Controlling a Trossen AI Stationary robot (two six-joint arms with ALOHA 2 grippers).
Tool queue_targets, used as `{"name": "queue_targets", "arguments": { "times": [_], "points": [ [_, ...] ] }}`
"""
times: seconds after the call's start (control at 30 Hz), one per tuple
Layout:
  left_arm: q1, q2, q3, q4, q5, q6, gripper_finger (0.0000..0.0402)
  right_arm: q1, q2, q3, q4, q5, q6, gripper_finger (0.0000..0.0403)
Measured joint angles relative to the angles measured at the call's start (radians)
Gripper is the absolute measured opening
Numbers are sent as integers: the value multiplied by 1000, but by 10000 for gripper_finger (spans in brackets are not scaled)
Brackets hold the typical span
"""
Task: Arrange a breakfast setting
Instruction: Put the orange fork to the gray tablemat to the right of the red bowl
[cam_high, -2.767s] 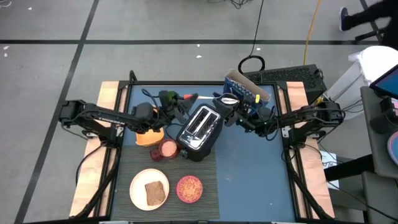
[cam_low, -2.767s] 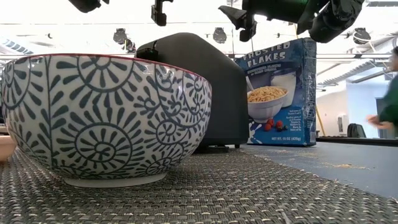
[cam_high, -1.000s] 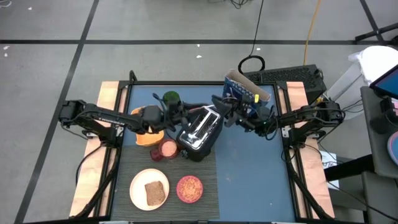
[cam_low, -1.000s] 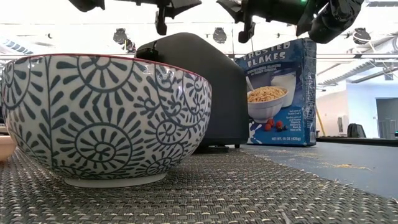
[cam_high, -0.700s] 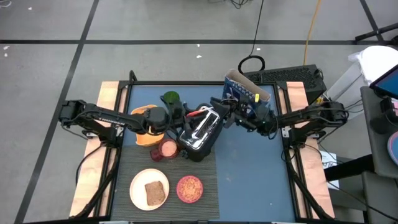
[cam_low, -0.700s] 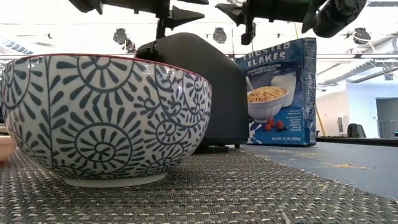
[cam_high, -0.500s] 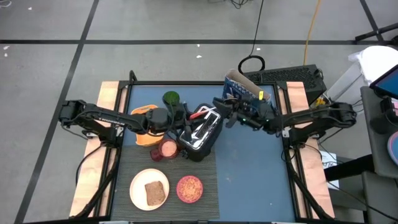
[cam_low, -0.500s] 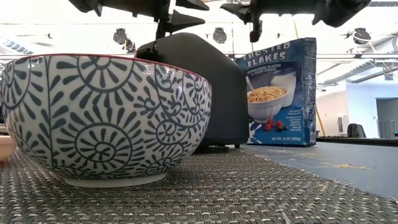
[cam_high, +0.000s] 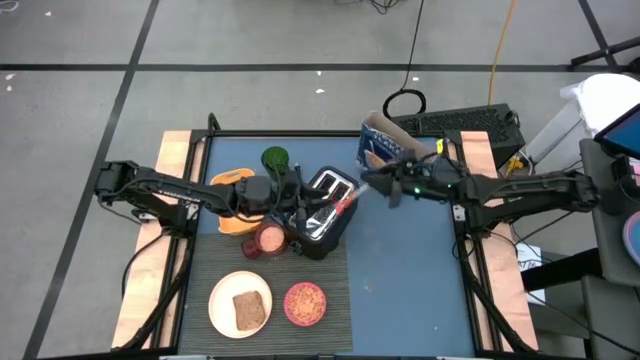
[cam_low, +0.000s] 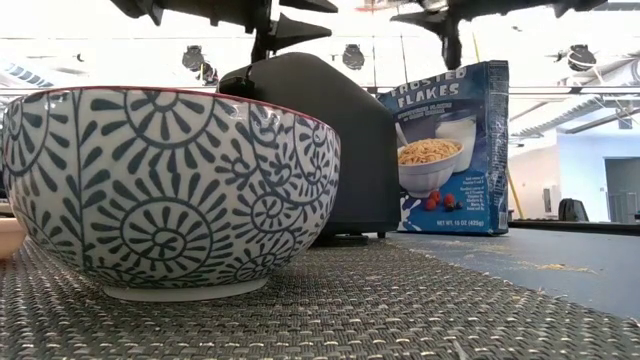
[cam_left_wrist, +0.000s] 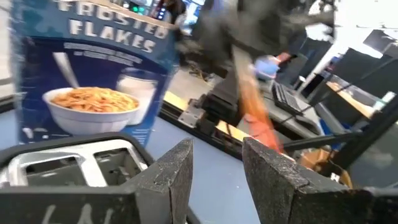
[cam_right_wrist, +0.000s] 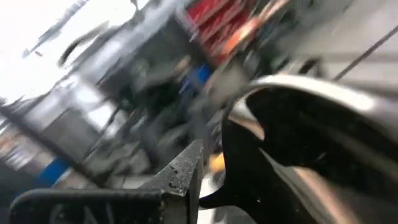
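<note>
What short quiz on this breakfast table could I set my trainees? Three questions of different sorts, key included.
1. True or false: the toast lies on the plate.
2. Which one holds the spoon? A: left gripper. B: right gripper.
3. Fill in: the spoon's red handle hangs over the ______.

Key: 1 true. 2 B; the left gripper is open and empty beside it. 3 toaster.
</note>
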Motion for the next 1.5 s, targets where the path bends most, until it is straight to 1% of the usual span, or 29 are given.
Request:
{"name": "queue_targets", "arguments": {
  "times": [0.1,0.13,0.2,0.33,0.47,0.7,0.9,1.13,1.37,1.5],
  "points": [
    [6,0,0,-6,4,-1,143,4,-28,0,-110,-77,78,90],
    [4,0,0,-8,5,-1,143,4,-31,0,-136,-86,94,90],
    [2,0,0,-19,16,-4,143,7,-35,0,-162,-115,117,90],
    [-2,0,0,-23,15,-4,143,23,-31,0,-208,-125,160,90],
    [-5,0,0,-27,44,-5,143,61,-8,0,-238,-186,222,90],
    [-4,0,0,-26,45,-4,143,163,64,0,-239,-183,324,90],
    [-4,0,0,-26,46,0,143,253,172,0,-230,-178,452,90],
    [-4,0,0,-26,46,0,143,347,346,0,-143,-183,599,90],
    [-4,0,0,-26,46,1,143,376,495,0,-34,-177,694,91],
    [-4,0,0,-27,46,1,143,383,573,0,33,-208,744,91]
  ]
}}
